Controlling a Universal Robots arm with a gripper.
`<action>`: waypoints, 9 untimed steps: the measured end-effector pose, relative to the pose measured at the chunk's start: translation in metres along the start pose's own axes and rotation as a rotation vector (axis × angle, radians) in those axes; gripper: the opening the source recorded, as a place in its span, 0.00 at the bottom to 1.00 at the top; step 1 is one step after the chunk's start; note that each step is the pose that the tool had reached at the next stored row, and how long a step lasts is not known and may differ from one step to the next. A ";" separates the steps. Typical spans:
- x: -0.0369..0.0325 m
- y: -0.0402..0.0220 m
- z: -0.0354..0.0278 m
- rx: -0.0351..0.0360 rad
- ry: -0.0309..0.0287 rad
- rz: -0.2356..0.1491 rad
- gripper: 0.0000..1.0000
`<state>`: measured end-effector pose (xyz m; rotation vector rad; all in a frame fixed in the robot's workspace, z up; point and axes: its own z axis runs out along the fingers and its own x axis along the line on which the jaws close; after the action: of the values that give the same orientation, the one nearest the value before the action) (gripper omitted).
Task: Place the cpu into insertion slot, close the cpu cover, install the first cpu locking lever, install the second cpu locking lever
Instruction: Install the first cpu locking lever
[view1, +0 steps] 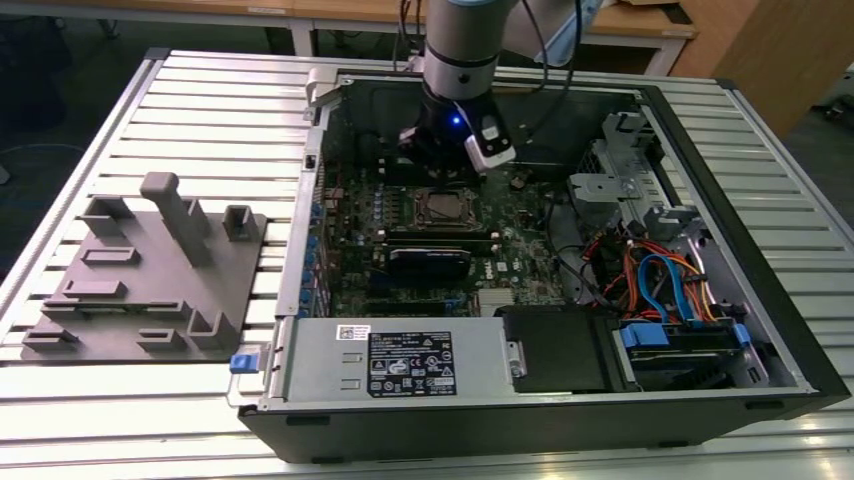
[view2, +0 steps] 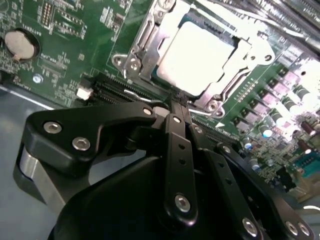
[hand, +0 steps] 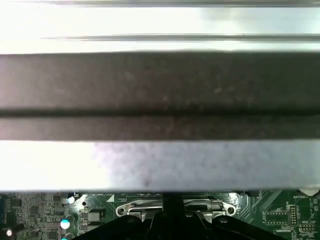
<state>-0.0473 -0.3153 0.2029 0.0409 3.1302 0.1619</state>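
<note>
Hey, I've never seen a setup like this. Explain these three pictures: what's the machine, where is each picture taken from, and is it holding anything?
The machine is a robot arm that reaches down into an open computer case, which lies on a slatted metal table. The exterior view comes from a camera off the arm; both wrist views come from cameras riding on the arm near its hand. On the exterior view's left, beside the case, lies a grey plate with blocks. In the second wrist view the black hand is shut, its tip next to the insertion slot on the green board. The cpu sits in that slot, with the cpu cover down around it. I see nothing held in the hand.
</note>
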 end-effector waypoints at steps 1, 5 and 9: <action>0.0000 0.0000 -0.0005 -0.0063 0.0001 0.000 0.10; 0.0000 0.0001 -0.0011 -0.0312 0.0009 0.000 0.10; -0.0016 0.0002 -0.0011 -0.0328 0.0009 0.000 0.10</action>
<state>-0.0457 -0.3153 0.2040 0.0402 3.1276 0.2132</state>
